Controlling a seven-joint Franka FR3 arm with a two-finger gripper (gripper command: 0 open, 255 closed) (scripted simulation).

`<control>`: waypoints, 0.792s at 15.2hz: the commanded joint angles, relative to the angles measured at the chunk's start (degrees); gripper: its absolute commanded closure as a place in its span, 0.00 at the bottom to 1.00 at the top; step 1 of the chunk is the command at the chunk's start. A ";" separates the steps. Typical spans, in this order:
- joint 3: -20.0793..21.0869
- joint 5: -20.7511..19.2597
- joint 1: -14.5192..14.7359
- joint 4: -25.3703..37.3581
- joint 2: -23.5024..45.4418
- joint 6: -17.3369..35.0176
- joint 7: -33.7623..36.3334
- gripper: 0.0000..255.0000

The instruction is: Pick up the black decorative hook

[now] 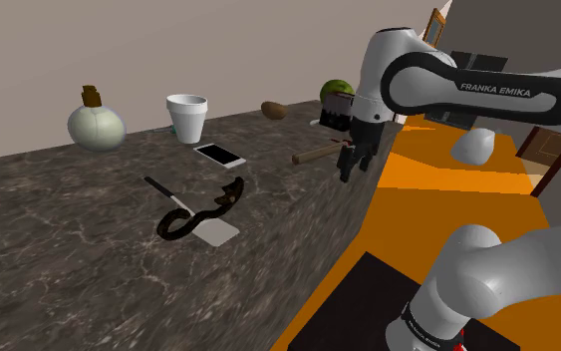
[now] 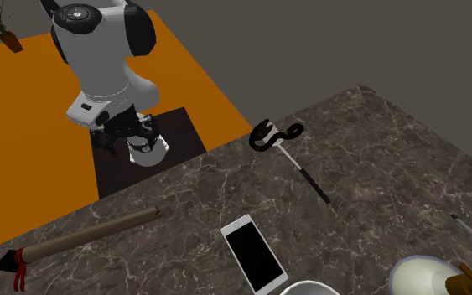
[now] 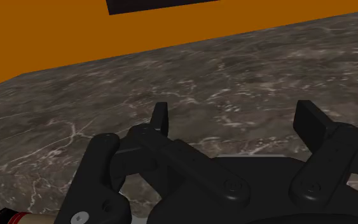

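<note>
My gripper is hanging in the air with its two black fingers standing well apart. Nothing is sitting between them, so I'm clasping nothing at all. Just beyond the fingertips I'm looking at the dark veined marble counter. Past its edge the orange floor is showing, with a black mat lying on it. In the shoulder view I'm hovering by the counter's edge, and nearest me, at about nine o'clock, a brown wooden stick is lying on the marble. Farther out, at roughly eight o'clock and well apart from me, the black decorative hook is lying flat on the counter. It is curling across a spatula and touching its grey blade, whose dark handle is running off toward ten o'clock. In the second exterior view that hook is sitting at three o'clock from me, close to the counter's edge. Back in the shoulder view, a white-framed phone is lying at twelve o'clock from the hook, and a white cup is standing upright just past it. Farther still, a round pale bottle with a brown stopper is standing at ten o'clock from the hook. A brown egg-shaped thing and a green ball are resting along the far edge.
</note>
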 commanded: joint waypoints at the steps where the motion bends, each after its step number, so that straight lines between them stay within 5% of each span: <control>1: 0.00 0.00 0.00 0.00 0.00 0.00 0.00 0.00; 12: 13.08 11.47 3.04 1.57 1.45 8.83 20.20 0.00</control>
